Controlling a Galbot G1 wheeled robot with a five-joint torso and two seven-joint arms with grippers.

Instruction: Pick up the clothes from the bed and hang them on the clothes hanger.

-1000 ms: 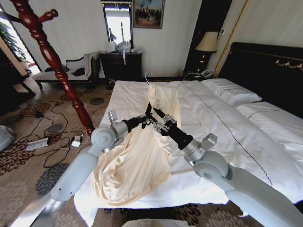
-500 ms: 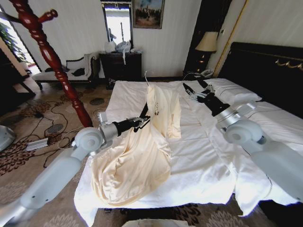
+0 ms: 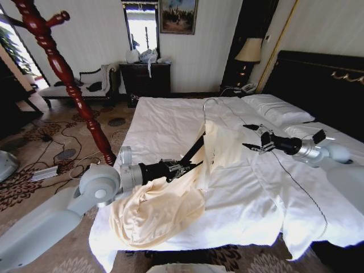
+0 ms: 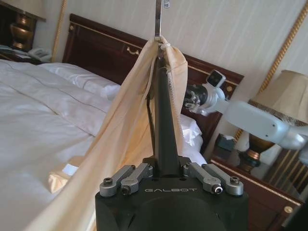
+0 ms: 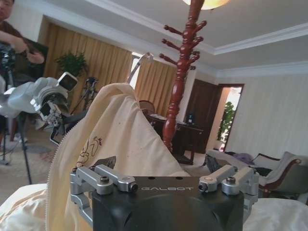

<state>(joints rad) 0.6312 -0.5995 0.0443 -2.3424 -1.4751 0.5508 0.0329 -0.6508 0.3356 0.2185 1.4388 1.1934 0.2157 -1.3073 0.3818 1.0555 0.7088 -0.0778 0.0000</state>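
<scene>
One left claw (image 3: 190,165) clamps the clothes (image 3: 165,199); right claw (image 3: 250,139) gapes empty.

The clothes (image 3: 170,196) are pale cream-yellow with a silky sheen; a small dark line drawing (image 5: 89,147) marks the fabric near the neck. The bed (image 3: 267,193) carries a white duvet crossed by a thin dark stitched line (image 3: 296,182), white pillows (image 3: 278,109) at the far right, and a black headboard (image 3: 324,85) with gold ornament. The clothes hanger (image 3: 62,71) at the far left is glossy dark red. The carpet (image 3: 34,187) is tan with dark floral medallions. Both arms are light grey; the left gripper (image 3: 185,166) and right gripper (image 3: 250,138) are black.
</scene>
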